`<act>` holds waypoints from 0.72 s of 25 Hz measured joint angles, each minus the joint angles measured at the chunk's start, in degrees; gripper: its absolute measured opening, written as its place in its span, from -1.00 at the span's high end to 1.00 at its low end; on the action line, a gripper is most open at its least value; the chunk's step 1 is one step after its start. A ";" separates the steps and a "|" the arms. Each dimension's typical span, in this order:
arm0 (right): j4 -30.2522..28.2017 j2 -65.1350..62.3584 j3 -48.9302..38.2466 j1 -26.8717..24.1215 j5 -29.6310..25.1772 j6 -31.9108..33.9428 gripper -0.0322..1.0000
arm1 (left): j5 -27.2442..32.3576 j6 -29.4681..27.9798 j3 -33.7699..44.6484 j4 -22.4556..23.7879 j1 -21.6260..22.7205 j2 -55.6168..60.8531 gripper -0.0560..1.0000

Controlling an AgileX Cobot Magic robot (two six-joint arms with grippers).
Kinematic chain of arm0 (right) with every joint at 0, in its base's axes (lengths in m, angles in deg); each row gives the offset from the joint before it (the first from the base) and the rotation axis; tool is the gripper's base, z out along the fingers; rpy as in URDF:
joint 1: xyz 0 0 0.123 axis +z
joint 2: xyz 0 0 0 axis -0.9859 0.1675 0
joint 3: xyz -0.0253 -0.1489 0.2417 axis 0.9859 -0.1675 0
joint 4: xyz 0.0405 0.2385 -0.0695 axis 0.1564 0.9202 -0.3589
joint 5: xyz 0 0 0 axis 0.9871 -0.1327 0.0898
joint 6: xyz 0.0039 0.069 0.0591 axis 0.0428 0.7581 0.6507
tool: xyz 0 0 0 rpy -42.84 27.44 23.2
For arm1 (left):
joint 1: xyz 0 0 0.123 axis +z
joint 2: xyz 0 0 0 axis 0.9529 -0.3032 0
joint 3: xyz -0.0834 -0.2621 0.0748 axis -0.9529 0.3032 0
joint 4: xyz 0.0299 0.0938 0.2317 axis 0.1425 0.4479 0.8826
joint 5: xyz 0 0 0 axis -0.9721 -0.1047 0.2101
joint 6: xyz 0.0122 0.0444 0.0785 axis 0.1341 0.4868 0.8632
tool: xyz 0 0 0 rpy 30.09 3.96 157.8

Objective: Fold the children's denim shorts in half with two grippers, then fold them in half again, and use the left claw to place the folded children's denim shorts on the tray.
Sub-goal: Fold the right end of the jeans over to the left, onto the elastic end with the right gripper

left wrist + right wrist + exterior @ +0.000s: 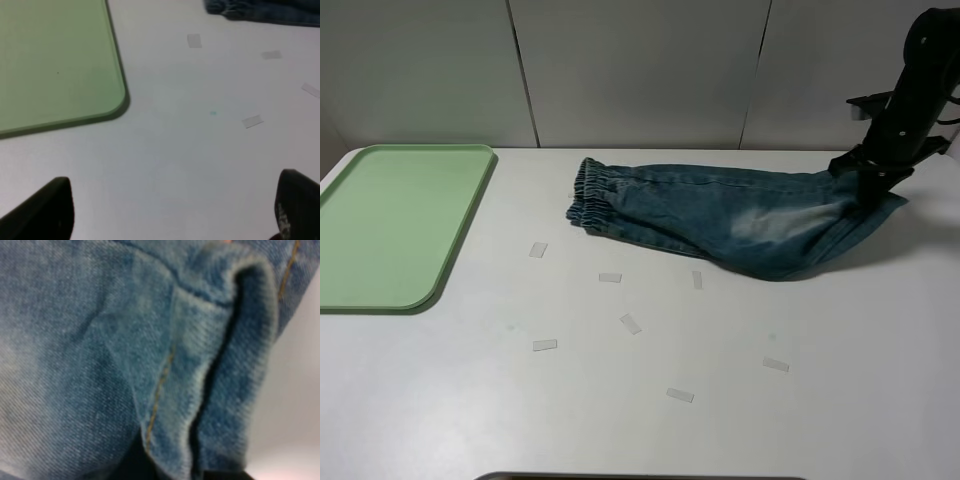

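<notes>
The children's denim shorts [720, 215] lie folded lengthwise on the white table, with the gathered waistband at the left and the leg hems at the right. My right gripper [868, 178] is at the leg hems and holds them slightly raised. The right wrist view is filled with denim [125, 340], a seam and a hem edge. The pale-green tray [390, 220] lies at the far left. My left gripper [170, 215] is open and empty, well above bare table near the tray's corner [55, 60]. The waistband edge [265, 10] shows far off in that view. The left arm is out of the exterior view.
Several small pieces of clear tape [631, 323] are stuck on the table in front of the shorts, and some show in the left wrist view [252, 121]. A panelled wall stands behind the table.
</notes>
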 joint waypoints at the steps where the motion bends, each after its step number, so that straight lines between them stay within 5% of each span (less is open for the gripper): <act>1: -1.46 -0.63 0.00 -0.47 -0.95 0.72 0.85 | 0.00 0.00 0.00 0.00 0.00 0.00 -0.62; 9: -5.17 -5.42 0.00 4.27 -1.89 8.79 0.85 | 0.00 0.00 0.00 0.00 0.00 0.00 -0.62; 18: 9.58 -6.34 3.93 15.83 0.57 12.73 0.85 | 0.00 0.00 0.00 0.00 0.00 0.00 -0.62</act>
